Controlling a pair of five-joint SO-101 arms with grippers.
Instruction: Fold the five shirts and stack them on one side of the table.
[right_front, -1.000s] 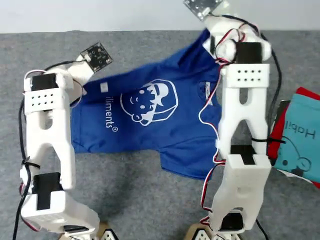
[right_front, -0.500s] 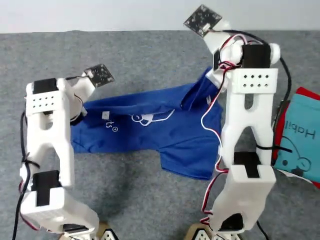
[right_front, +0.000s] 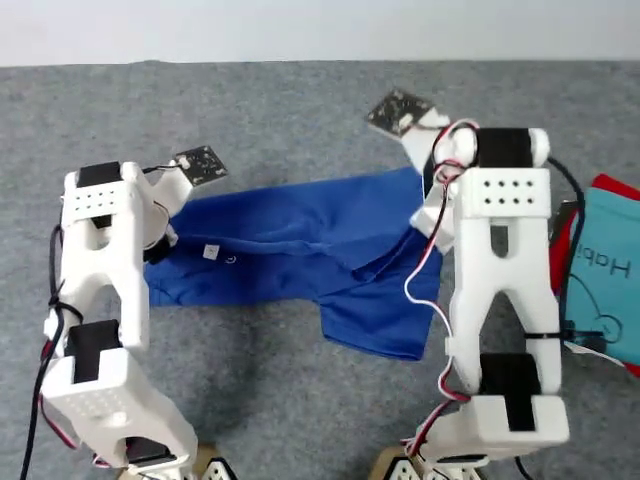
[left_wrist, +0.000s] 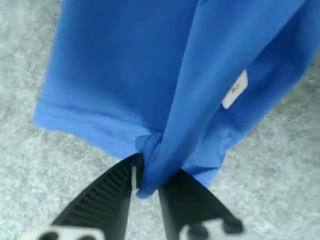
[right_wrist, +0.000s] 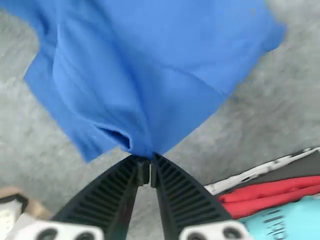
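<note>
We see a grey, felt-like surface (right_front: 300, 100) with the blue shirt (right_front: 290, 235) near its centre, its soft cloth doubled over into a long creased band, with a flap jutting toward five o'clock and a small white tag on top. At three o'clock a teal shirt (right_front: 605, 290) lies over a red shirt (right_front: 612, 188). The left end effector (left_wrist: 147, 175), with black ribbed fingers, pinches the blue shirt's nine o'clock edge, and the right end effector (right_wrist: 144, 162) pinches a bunched fold at its two o'clock corner.
</note>
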